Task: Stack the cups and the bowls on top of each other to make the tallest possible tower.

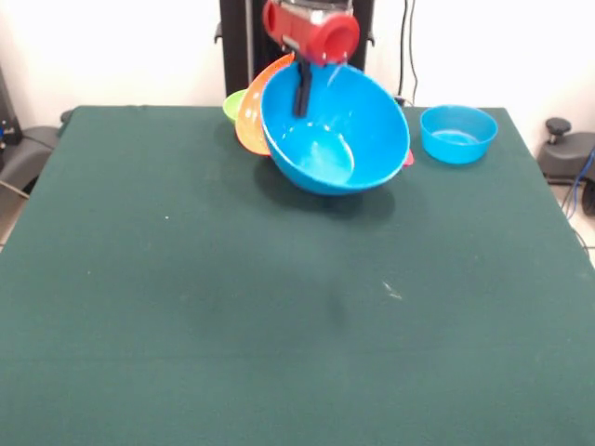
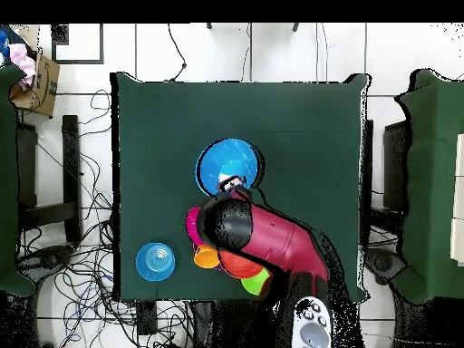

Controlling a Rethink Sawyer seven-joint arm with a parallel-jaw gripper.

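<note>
1. I have the gripper [image 1: 302,104] clenched on the rim of the large blue bowl [image 1: 335,130]. One dark finger shows inside the bowl against its wall, and the bowl hangs tilted, with its open side facing the front camera, clear of the table [image 1: 186,307].

2. From above, the same bowl sits near the middle of the green cloth, just ahead of the arm [image 2: 272,237]. The rest of the pile lies under and beside the arm, towards the robot's base.

3. Behind the blue bowl I see an orange bowl [image 1: 251,116] and a sliver of a light green bowl [image 1: 232,104], both partly hidden. A small blue bowl [image 1: 457,133] stands alone, well apart, near one table edge.

4. As I judge it, the step is carrying this bowl to its stacking spot. Because it hangs from a one-sided rim pinch, I move slowly so that it doesn't swing or slip.

5. Before I let go, I'd level the bowl, centre it over the base piece, and lower it until it seats.

6. The main risk is clipping the orange bowl, which is close behind.
</note>
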